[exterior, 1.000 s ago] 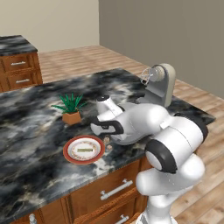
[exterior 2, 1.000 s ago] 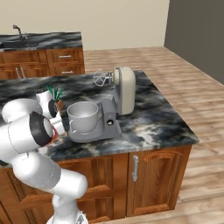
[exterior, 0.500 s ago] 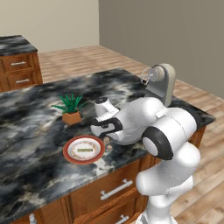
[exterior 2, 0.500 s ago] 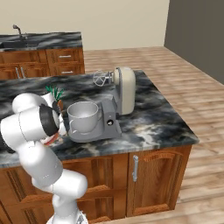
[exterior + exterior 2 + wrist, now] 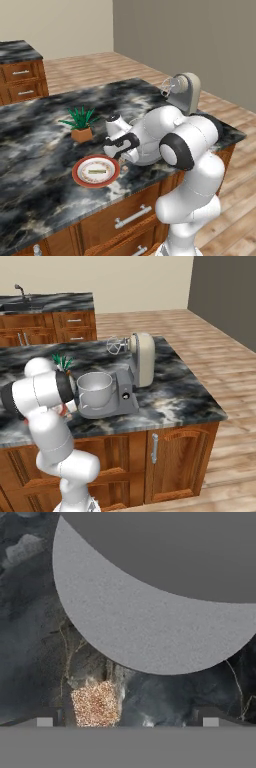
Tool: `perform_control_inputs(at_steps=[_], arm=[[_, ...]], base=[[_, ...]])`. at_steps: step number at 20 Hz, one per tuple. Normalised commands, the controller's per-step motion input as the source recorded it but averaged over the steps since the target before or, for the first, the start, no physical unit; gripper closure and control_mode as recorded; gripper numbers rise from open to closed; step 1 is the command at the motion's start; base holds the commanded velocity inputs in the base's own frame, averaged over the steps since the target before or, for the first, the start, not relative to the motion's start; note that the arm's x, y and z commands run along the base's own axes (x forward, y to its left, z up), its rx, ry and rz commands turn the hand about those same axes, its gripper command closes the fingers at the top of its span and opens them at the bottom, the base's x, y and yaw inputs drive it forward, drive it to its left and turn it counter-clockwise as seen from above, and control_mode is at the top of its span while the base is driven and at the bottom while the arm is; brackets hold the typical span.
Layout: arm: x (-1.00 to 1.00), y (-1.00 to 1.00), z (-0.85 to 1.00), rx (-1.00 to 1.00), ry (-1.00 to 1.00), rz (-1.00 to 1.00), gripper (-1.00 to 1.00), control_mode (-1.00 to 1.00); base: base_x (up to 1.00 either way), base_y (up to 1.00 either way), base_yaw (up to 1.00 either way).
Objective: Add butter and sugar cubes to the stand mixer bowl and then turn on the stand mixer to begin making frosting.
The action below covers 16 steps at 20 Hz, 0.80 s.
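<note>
From the left base view you see one butter point(image 5: 97, 171) stick on one red-rimmed plate point(image 5: 80, 177), the gripper point(image 5: 121, 154) just beside it. From the right, one stand mixer point(image 5: 135, 363) holds one bowl point(image 5: 94, 388). In the hand view, one sugar cube point(image 5: 95, 703) lies between spread fingertips point(image 5: 44, 721).

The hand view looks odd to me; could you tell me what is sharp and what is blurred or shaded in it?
Hand view: the sugar cube is grainy and soft-edged, the grey round shape above it is finely speckled, with a darker half on top; the marble counter looks smeared.
</note>
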Motion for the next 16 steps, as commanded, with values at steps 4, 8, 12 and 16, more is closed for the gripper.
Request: perform_control_inputs(at_steps=[4,8,12,16], arm=[[0.15,0.0,-0.23,0.0,0.0,0.0,-1.0,-1.0],[0.14,0.0,-0.2,0.0,0.0,0.0,-1.0,-1.0],[0.11,0.0,-0.2,0.0,0.0,0.0,-1.0,-1.0],[0.02,0.0,-0.19,-0.01,0.0,0.0,-1.0,-1.0]], base=[[0.0,0.0,0.0],[0.0,0.0,0.0],[0.0,0.0,0.0],[0.0,0.0,0.0]])
